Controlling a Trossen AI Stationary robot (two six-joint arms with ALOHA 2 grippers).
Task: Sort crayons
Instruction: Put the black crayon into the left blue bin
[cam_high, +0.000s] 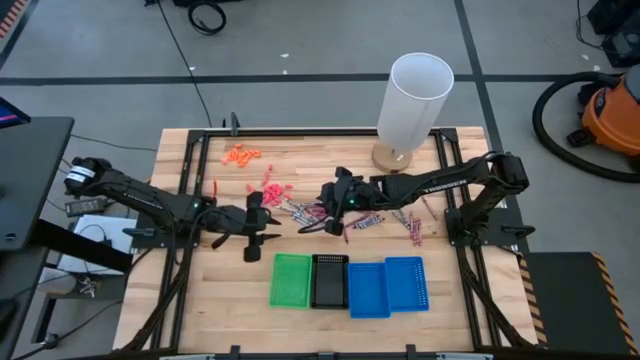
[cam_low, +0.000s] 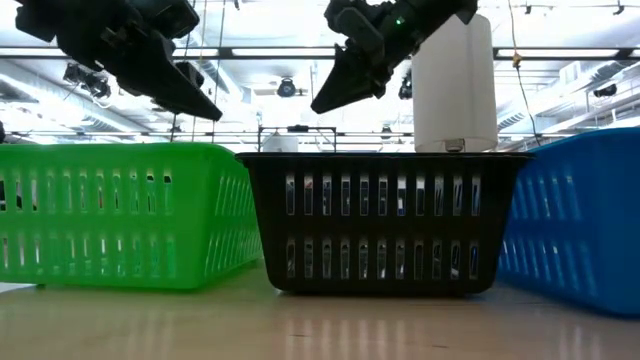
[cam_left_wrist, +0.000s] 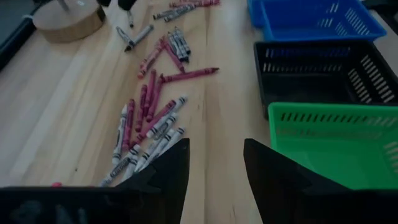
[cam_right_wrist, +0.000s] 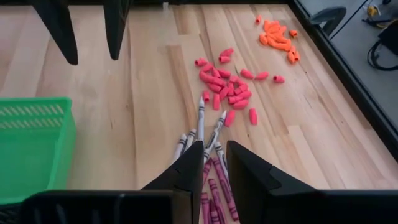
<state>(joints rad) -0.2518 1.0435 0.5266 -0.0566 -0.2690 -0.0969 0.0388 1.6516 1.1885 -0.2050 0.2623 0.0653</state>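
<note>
The crayons (cam_high: 365, 218), grey and maroon sticks, lie loose on the wooden table beyond the trays; the left wrist view shows them (cam_left_wrist: 152, 118) in a scattered row. My left gripper (cam_left_wrist: 216, 163) hangs open above the table left of the pile (cam_high: 255, 235), with nothing between its fingers. My right gripper (cam_right_wrist: 214, 165) hovers open over the pile's left end (cam_high: 330, 212). Its fingers stand a narrow gap apart above grey crayons (cam_right_wrist: 202, 124) and maroon crayons (cam_right_wrist: 217, 186). In the low view both grippers (cam_low: 205, 105) (cam_low: 335, 95) are well above the tray rims.
A green tray (cam_high: 291, 280), a black tray (cam_high: 330, 280) and two blue trays (cam_high: 368, 290) (cam_high: 407, 283) stand in a row near the front edge. A white cylinder (cam_high: 415, 100) on a wooden disc stands far right. Orange bits (cam_high: 240, 155) and coral bits (cam_right_wrist: 227, 84) lie far left.
</note>
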